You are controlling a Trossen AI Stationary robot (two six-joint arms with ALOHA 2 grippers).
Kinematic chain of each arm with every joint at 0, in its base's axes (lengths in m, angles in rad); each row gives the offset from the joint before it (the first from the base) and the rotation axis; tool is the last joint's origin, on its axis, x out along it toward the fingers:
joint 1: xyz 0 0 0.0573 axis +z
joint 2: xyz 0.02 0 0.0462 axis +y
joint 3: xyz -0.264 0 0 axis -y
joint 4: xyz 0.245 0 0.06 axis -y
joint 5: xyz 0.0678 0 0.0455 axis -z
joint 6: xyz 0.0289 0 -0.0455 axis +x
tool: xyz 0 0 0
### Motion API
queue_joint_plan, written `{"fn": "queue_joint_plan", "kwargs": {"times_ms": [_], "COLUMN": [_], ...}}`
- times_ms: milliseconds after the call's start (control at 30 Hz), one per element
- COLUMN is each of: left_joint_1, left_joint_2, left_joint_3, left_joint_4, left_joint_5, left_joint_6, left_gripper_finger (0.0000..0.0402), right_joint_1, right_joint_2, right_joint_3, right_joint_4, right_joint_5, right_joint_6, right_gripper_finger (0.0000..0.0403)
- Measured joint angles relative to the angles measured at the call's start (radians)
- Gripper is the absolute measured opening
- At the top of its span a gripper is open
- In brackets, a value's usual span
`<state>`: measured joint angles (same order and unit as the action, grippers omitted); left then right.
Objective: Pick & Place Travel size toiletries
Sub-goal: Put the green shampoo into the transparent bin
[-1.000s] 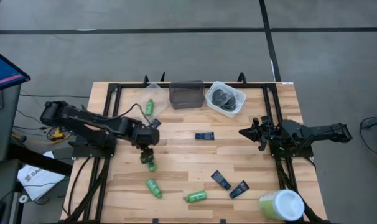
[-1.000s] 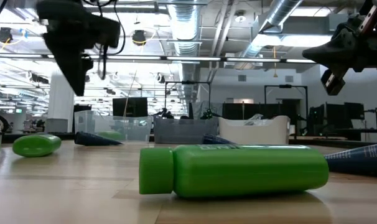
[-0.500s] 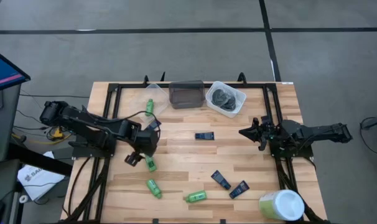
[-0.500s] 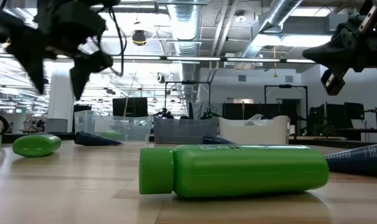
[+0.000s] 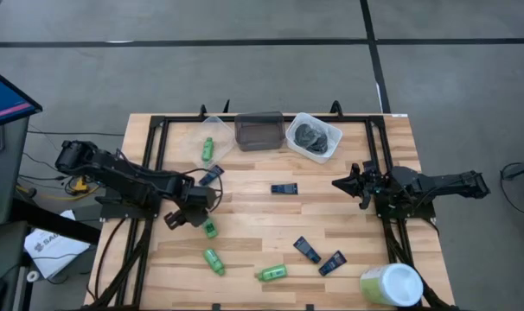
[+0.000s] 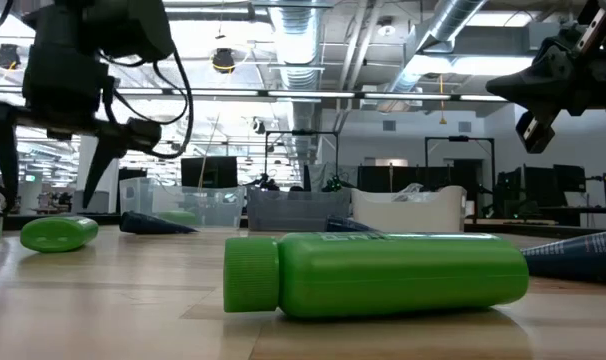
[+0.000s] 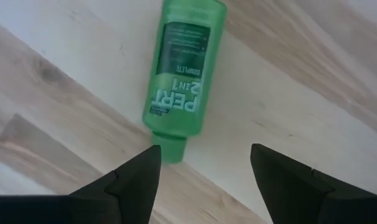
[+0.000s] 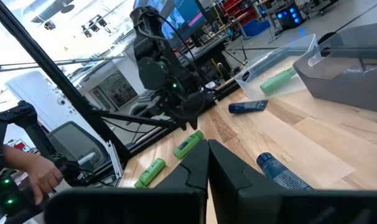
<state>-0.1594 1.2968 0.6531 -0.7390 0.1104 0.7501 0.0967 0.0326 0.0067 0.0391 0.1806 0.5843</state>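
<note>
My left gripper (image 5: 182, 218) is open and hovers just left of a small green bottle (image 5: 210, 228) that lies on its side. In the left wrist view the bottle (image 7: 179, 81) lies beyond my spread fingers (image 7: 204, 158), untouched. Two more green bottles (image 5: 213, 261) (image 5: 272, 273) lie near the front edge, and another (image 5: 207, 149) lies in the clear tub. Dark blue sachets (image 5: 284, 188) (image 5: 307, 250) (image 5: 333, 263) (image 5: 212, 176) lie flat on the wood. Dark grey lumps (image 5: 310, 135) sit in the white tub. My right gripper (image 5: 340, 184) is shut and waits at the table's right.
A dark tub (image 5: 258, 130) stands between the clear tub (image 5: 212, 128) and the white tub (image 5: 331, 142) at the far edge. The big pale green-and-white cylinder (image 5: 390, 285) stands at the near right corner. A person's hand (image 8: 33, 174) shows beyond the table's left side.
My left gripper has moved from above the green bottle toward the table's left edge and has come lower. It has turned, and its fingers have stayed open. The bottle has stayed where it lay.
</note>
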Motion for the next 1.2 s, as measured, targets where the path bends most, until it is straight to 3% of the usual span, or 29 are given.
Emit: {"fn": "queue_joint_plan", "kwargs": {"times_ms": [700,1200], "left_joint_1": [0.041,0.041], "left_joint_2": [0.0,0.0], "left_joint_3": [-0.14,-0.145], "left_joint_4": [0.183,0.202], "left_joint_5": [0.037,0.033], "left_joint_6": [0.065,0.054], "left_gripper_finger": [0.0238,0.009], "right_joint_1": [0.0,0.0], "right_joint_2": [0.0,0.0], "right_joint_3": [0.0,0.0], "right_joint_4": [0.0,0.0], "right_joint_5": [0.0,0.0], "right_joint_6": [0.0,0.0], "right_gripper_finger": [0.0,0.0]}}
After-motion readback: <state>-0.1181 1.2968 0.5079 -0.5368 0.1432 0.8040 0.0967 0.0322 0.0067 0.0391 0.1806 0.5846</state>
